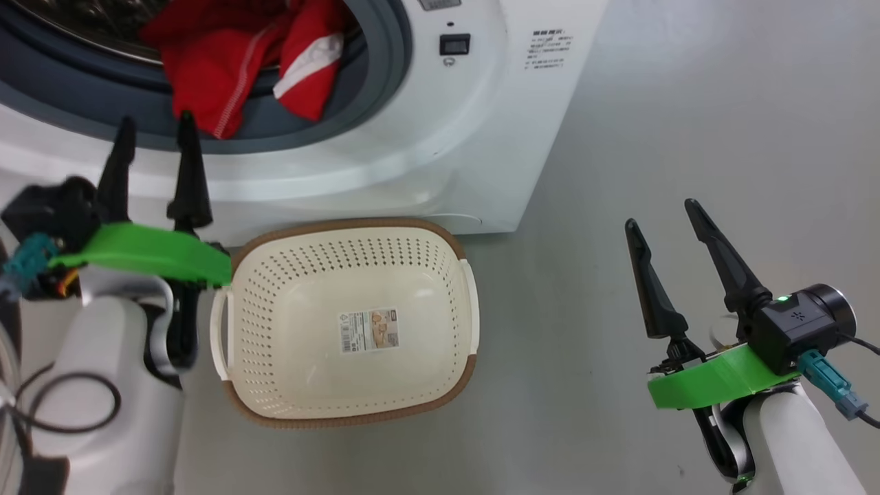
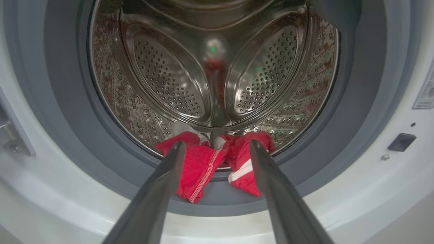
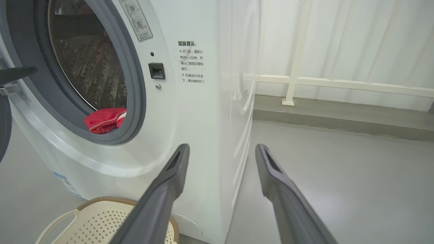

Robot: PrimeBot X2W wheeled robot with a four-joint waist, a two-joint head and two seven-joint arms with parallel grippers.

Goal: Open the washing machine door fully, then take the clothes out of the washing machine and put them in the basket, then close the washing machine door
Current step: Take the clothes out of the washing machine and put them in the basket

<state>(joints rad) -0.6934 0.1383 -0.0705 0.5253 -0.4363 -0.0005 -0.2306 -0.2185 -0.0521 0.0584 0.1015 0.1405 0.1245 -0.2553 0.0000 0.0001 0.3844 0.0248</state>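
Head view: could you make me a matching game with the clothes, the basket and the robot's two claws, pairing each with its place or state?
1. clothes
2. basket
3. left gripper
4. right gripper

A. empty, on the floor before the washing machine
B. open, over bare floor
C. draped over the grey ring
D. open, aimed at the clothes

Pairs: 1-C, 2-A, 3-D, 4-B

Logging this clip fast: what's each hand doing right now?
Left hand: open, empty, pointing at the red clothes in the washer.
Right hand: open, empty, over the floor.
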